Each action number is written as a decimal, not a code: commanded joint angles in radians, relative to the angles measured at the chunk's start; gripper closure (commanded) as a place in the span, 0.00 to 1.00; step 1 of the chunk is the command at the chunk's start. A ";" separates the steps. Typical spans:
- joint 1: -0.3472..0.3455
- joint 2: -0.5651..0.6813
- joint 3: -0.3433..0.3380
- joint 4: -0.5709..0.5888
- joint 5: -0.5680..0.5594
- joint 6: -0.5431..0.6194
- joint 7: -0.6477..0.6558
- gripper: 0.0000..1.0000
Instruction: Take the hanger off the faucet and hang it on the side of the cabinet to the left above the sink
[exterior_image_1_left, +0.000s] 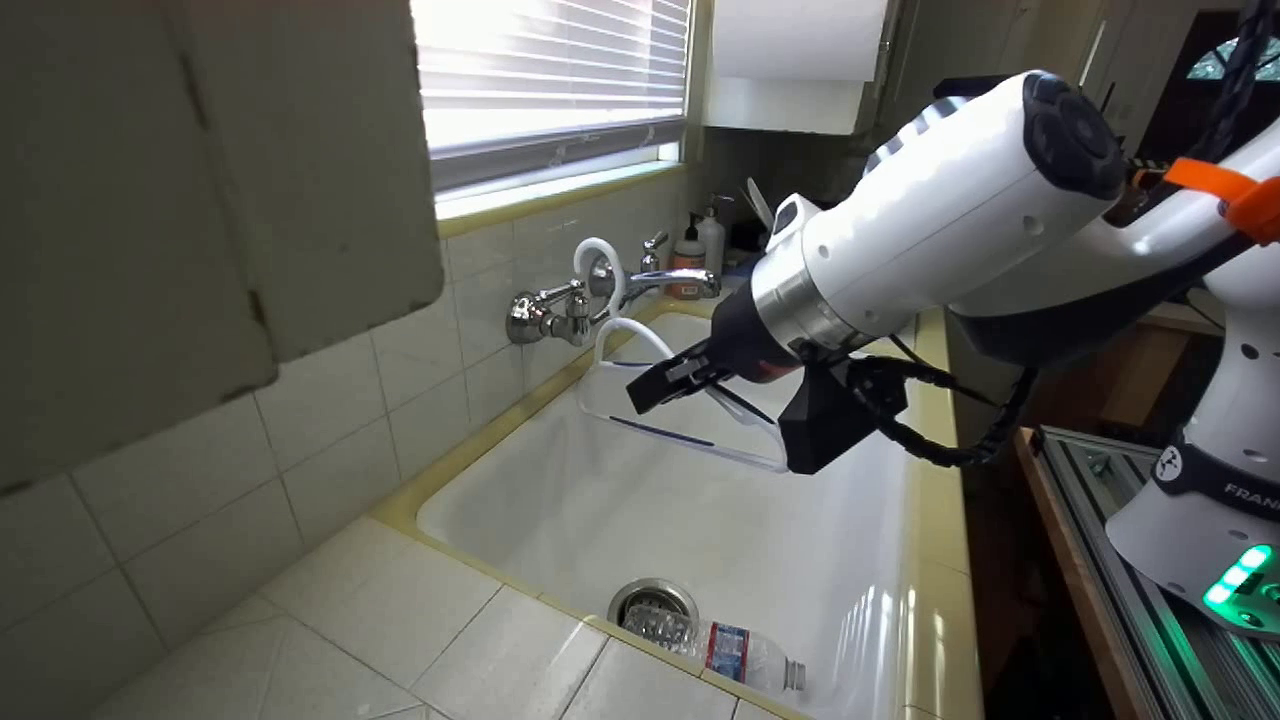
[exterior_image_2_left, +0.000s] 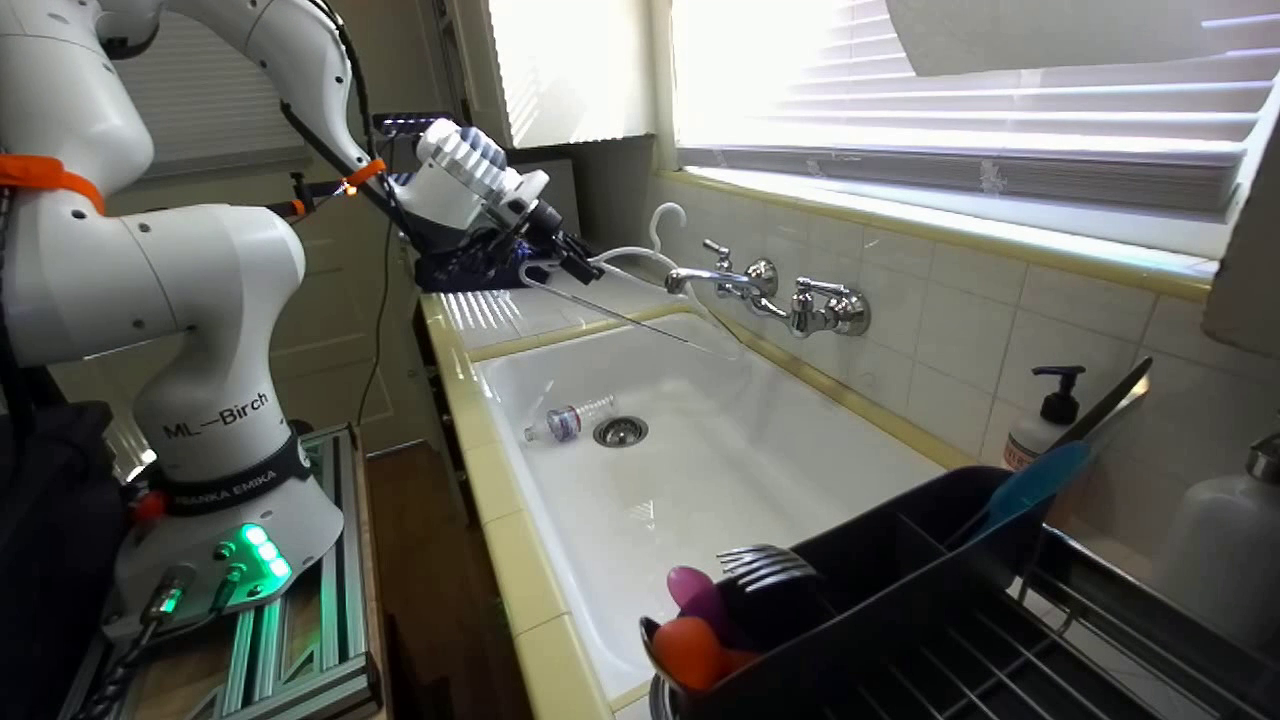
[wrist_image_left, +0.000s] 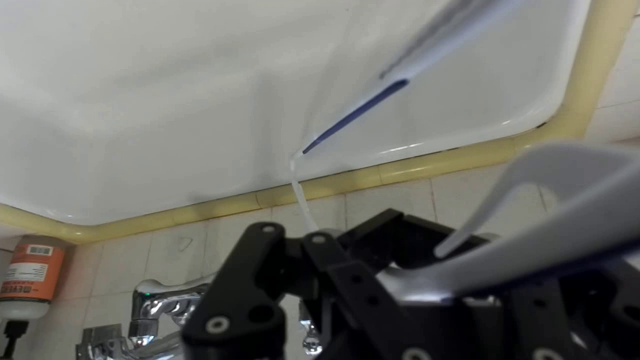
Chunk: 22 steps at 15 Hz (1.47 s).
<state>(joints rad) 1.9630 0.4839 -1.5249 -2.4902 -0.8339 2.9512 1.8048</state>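
Note:
My gripper is shut on the pale hanger, gripping it at a shoulder. The gripper and the hanger also show in the other exterior view, and the wrist view shows the hanger between the fingers. The hanger is tilted over the sink, hook up near the wall. The chrome faucet stands behind it; the hook appears apart from the spout. The grey-beige cabinet is at upper left; its sunlit side shows too.
A clear plastic bottle lies in the sink by the drain. A black dish rack with utensils stands at the sink's end. Soap bottles stand by the wall. A window sill runs above the faucet.

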 joint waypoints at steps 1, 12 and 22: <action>0.067 -0.009 -0.045 -0.002 0.084 0.038 -0.129 1.00; 0.281 0.050 -0.135 -0.015 0.529 0.034 -0.629 1.00; 0.389 0.164 -0.221 -0.004 0.879 0.054 -0.948 1.00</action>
<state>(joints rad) 2.3180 0.5895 -1.7198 -2.4842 -0.0478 2.9815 0.9364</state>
